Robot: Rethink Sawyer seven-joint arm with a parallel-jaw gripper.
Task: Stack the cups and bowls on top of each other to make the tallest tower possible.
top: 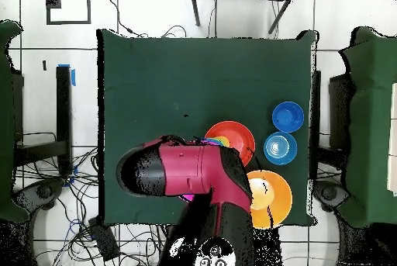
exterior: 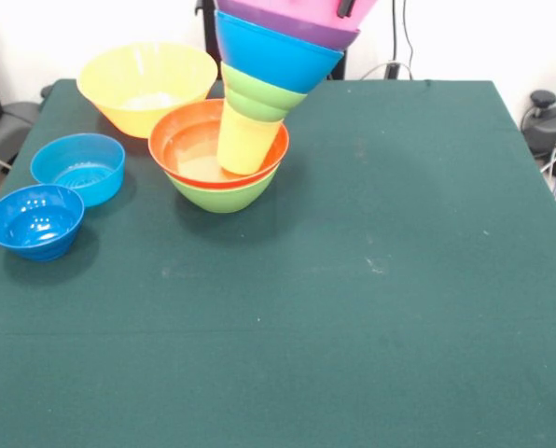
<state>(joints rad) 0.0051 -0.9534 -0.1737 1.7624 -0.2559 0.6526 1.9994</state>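
Leaning rightward toward its top, the tower (exterior: pixel 259 103) stands near-vertical; hand's grip cannot be told.

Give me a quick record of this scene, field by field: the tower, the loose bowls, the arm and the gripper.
tower base: medium green bowl with red-orange bowl nested in it
tower upper part: yellow cup, small green bowl, blue bowl, purple bowl and a pink piece at the top edge
tower state: upper part tilted
loose bowls: large yellow bowl, light-blue bowl, dark blue bowl
arm: red and black arm above the tower
gripper: dark tip at the top edge; open or shut cannot be told
table: green cloth
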